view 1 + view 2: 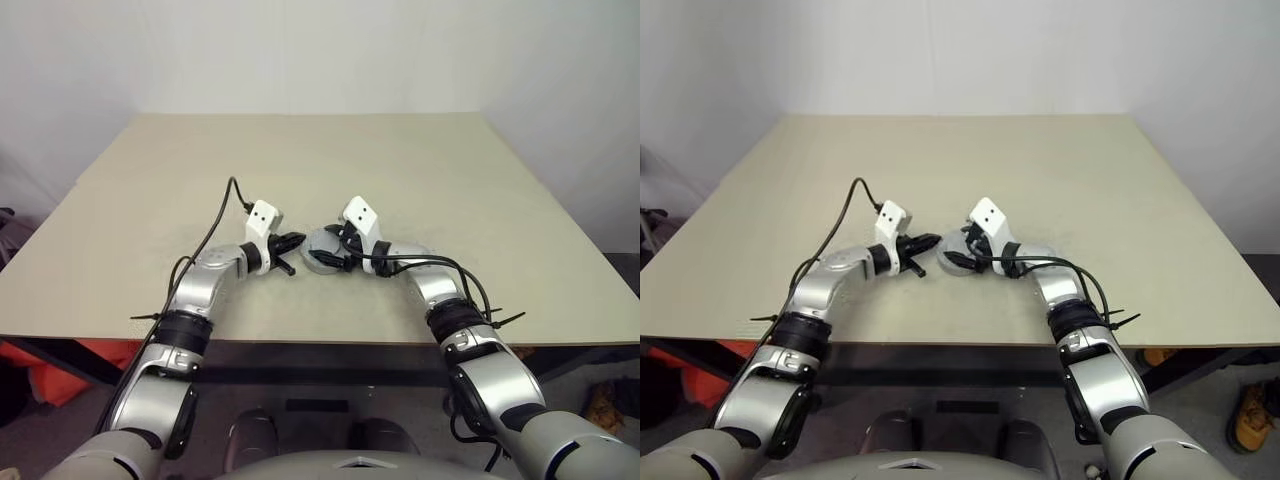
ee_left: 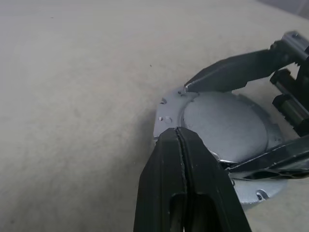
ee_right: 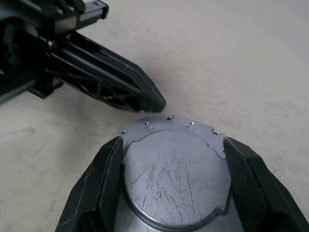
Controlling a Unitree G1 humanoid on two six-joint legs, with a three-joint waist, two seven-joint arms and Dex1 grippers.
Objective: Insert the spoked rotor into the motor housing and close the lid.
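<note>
Right gripper (image 3: 171,179) clamps the lidded motor housing (image 3: 174,166) on the table (image 1: 450,180); left gripper (image 2: 181,145), fingers pressed together, noses its rim. Lid-closing looks underway; next, press the lid (image 2: 224,125) home.

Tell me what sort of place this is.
Probably a robot test room or lab: a bare beige table against a plain white wall, with the closed motor housing on it between the two arms.
</note>
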